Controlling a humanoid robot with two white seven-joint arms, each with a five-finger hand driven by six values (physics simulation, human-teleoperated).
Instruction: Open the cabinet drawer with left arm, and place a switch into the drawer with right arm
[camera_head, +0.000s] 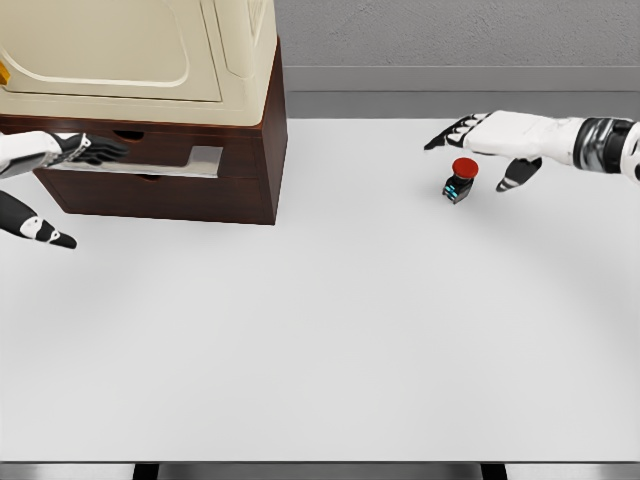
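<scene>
The brown cabinet with a cream top stands at the back left. Its upper drawer is still shut, and a grey handle shows across its front. My left hand comes in from the left edge; its dark fingers lie stretched across the drawer's front edge, and the thumb is spread far below them. The switch, a small black box with a red button, stands on the table at the right. My right hand hovers open just above and behind it, fingers spread, not touching it.
A lower drawer sits shut under the upper one. The white table stretches wide toward the front edge. A grey wall runs behind the table.
</scene>
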